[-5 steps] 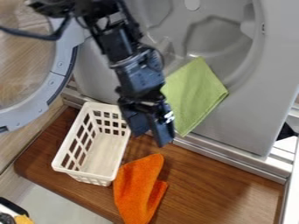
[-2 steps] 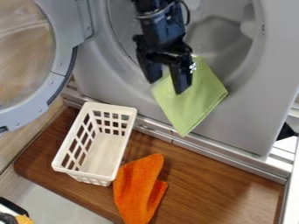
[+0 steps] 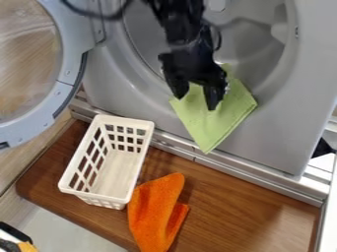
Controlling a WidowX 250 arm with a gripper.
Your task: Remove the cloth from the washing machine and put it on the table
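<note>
Cloth (image 3: 220,123), green, hangs from the opening of the washing machine (image 3: 280,140), its upper part half hidden behind the gripper (image 3: 195,101), whose fingers stand apart, released; whether they touch it I cannot tell. The top edge cuts off the arm (image 3: 181,24), the left edge the door (image 3: 68,59), and the bottom edge the orange rag (image 3: 152,211) beside the basket (image 3: 115,174) on the table (image 3: 237,202). Something dark and yellow, lower left, is too cropped to make out.
</note>
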